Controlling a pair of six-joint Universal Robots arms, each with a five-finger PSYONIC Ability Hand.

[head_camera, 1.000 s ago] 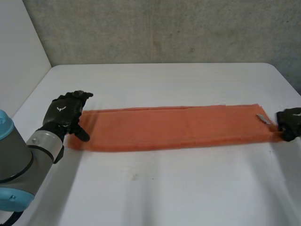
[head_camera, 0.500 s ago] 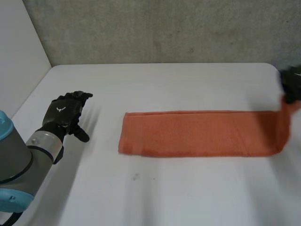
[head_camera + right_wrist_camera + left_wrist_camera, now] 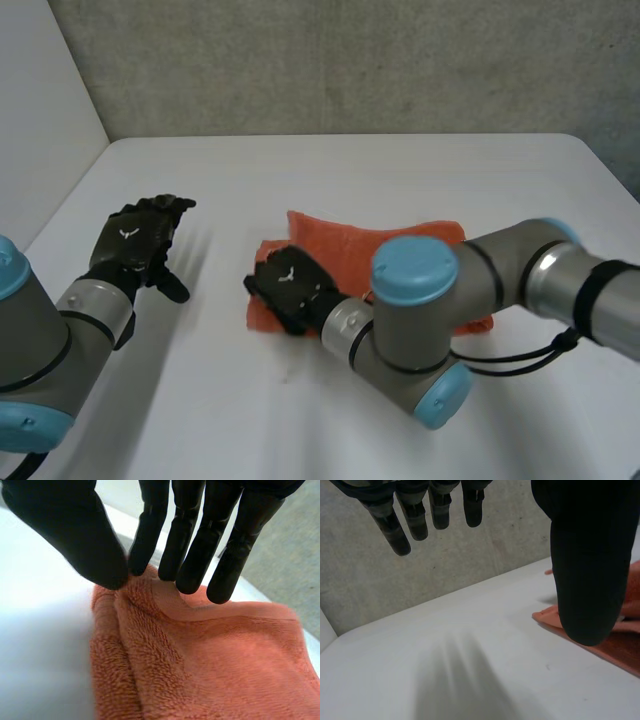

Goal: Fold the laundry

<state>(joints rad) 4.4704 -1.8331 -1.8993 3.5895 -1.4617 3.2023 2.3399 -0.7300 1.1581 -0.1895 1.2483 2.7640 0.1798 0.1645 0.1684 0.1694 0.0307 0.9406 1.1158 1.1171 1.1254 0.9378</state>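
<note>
Right wrist view: right robot hand (image 3: 65, 525) pinches folded orange towel (image 3: 200, 660) corner.

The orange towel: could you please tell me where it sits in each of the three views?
Head view: the towel lies folded mid-table, the right hand on its end.
Left wrist view: the towel lies just past the thumb of the left hand.
Right wrist view: the towel lies under the right hand, which pinches its edge.
Shared landmark: the white table.
</note>
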